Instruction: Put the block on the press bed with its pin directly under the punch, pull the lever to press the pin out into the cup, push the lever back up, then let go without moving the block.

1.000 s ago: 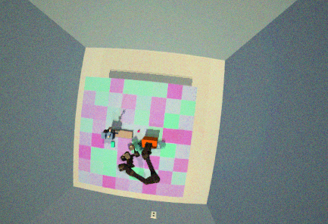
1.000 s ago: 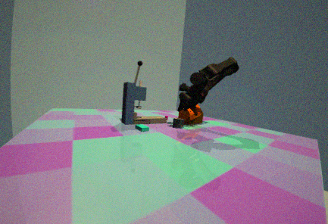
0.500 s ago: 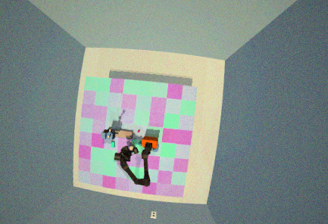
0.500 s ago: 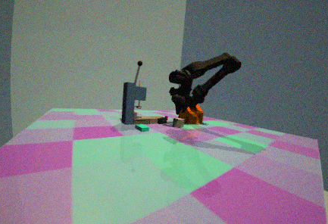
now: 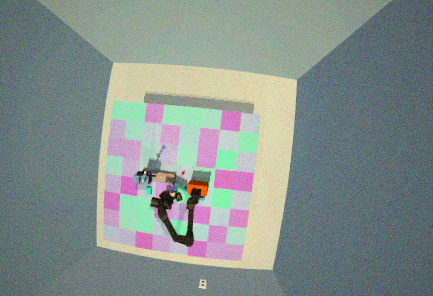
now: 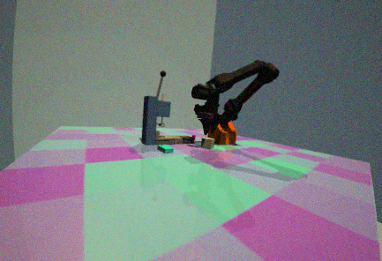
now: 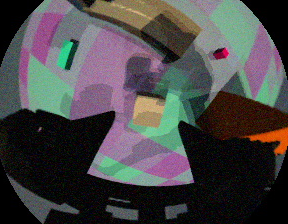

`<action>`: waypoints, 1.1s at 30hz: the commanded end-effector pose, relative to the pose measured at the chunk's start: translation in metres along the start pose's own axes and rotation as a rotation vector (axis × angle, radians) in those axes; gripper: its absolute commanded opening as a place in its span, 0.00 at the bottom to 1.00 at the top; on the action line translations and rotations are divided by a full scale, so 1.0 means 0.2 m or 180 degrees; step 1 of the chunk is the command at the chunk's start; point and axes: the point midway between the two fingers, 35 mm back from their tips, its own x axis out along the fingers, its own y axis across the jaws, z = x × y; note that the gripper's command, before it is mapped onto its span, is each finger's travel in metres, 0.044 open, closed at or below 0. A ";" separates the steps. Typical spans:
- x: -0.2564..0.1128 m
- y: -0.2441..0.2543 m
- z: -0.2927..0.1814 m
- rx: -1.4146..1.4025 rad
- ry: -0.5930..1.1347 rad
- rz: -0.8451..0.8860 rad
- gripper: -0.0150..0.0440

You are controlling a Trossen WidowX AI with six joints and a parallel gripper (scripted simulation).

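- Gripper (image 5: 174, 196) (image 6: 205, 132) (image 7: 147, 119) is hanging above the table, fingers spread wide, pinching nothing.
- Tan block (image 5: 173, 194) (image 6: 207, 143) (image 7: 147, 111) is resting on the table below the fingers; in the wrist view it is showing between the two tips, a little beyond them. Its outline is looking nearly square, so no long axis is telling; the coming move is probably calling for a mostly downward reach.
- Bed (image 5: 164, 177) (image 6: 174, 139) (image 7: 120, 15) is lying farther off, beyond the block in the wrist view.
- Press (image 5: 142, 178) (image 6: 149, 121) is standing at the bed's far end, lever (image 6: 160, 85) pointing up.
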 end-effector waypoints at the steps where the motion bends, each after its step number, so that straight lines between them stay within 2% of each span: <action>1: 0.03 0.00 0.00 0.0039 0.0025 -0.0004 1.00; 31: 0.25 -0.01 0.00 0.0040 0.0031 -0.0002 1.00; 33: 0.25 -0.01 0.00 0.0040 0.0031 -0.0002 0.91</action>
